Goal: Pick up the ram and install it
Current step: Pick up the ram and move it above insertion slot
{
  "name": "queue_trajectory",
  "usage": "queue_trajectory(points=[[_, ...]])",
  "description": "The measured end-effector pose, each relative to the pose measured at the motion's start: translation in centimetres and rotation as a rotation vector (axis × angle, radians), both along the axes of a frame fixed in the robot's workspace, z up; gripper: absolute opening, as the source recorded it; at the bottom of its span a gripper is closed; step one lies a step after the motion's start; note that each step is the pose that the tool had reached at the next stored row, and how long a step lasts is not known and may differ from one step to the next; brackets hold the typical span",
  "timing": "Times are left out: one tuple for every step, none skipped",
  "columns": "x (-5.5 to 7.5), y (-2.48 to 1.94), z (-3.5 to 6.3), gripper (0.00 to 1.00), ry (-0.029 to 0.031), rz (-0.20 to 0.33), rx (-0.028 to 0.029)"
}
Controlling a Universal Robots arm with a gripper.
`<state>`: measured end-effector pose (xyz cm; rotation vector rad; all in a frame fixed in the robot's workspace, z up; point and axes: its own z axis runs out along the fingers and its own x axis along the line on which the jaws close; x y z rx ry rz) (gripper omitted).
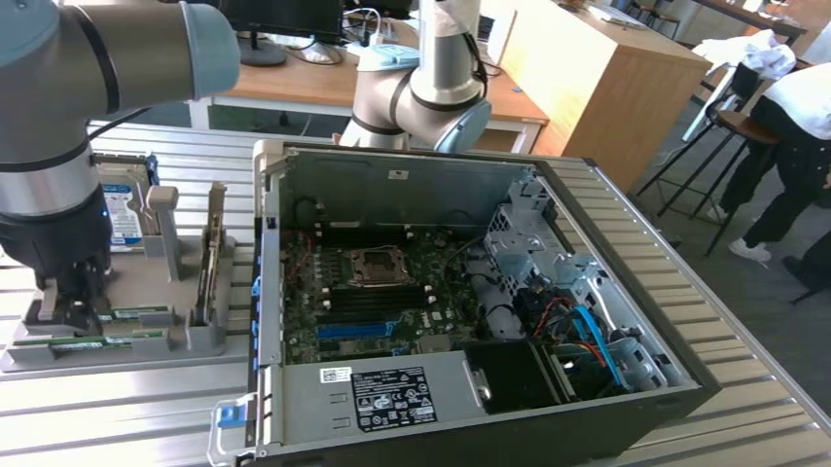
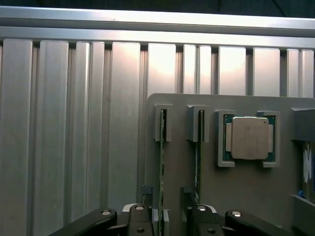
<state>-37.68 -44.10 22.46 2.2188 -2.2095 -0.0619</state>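
I see the ram point(image 2: 161, 162) edge-on, a thin green board standing in a grey holder point(image 2: 236, 196). My pincer point(image 2: 165, 193) is narrowly open with one finger on each side of the ram, not clamped on it.

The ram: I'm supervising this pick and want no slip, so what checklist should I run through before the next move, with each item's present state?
1. The gripper straddles the ram: ok, the stick stands between its fingers.
2. Grip closed on the ram: not ok, open, with gaps on both sides.
3. The second stick lies outside the fingers: ok, though close to one.
4. Ram seated upright in the holder: ok.
5. The computer case open, motherboard exposed: ok.
6. The memory slots free: cannot tell.
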Motion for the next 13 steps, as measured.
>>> queue_trajectory(points=[[0.0, 0.0, -0.08, 0.36, 0.0001, 0.0, 0.0], [0.0, 0.0, -0.17, 0.36, 0.0001, 0.0, 0.0], [0.0, 0.0, -0.26, 0.36, 0.0001, 0.0, 0.0], [0.0, 0.0, -0.35, 0.36, 0.0001, 0.0, 0.0], [0.0, 0.0, -0.43, 0.36, 0.0001, 0.0, 0.0], [0.0, 0.0, -0.51, 0.36, 0.0001, 0.0, 0.0], [0.0, 0.0, -0.58, 0.36, 0.0001, 0.0, 0.0], [0.0, 0.0, -0.66, 0.36, 0.0001, 0.0, -0.0001], [0.0, 0.0, -0.75, 0.36, 0.0001, 0.0, -0.0001], [0.0, 0.0, -0.82, 0.36, 0.0001, 0.0, 0.0], [0.0, 0.0, -0.9, 0.36, 0.0001, 0.0, 0.0], [0.0, 0.0, -0.97, 0.36, 0.0001, 0.0, 0.0001], [0.0, 0.0, -1.04, 0.36, 0.0001, 0.0, 0.0]])
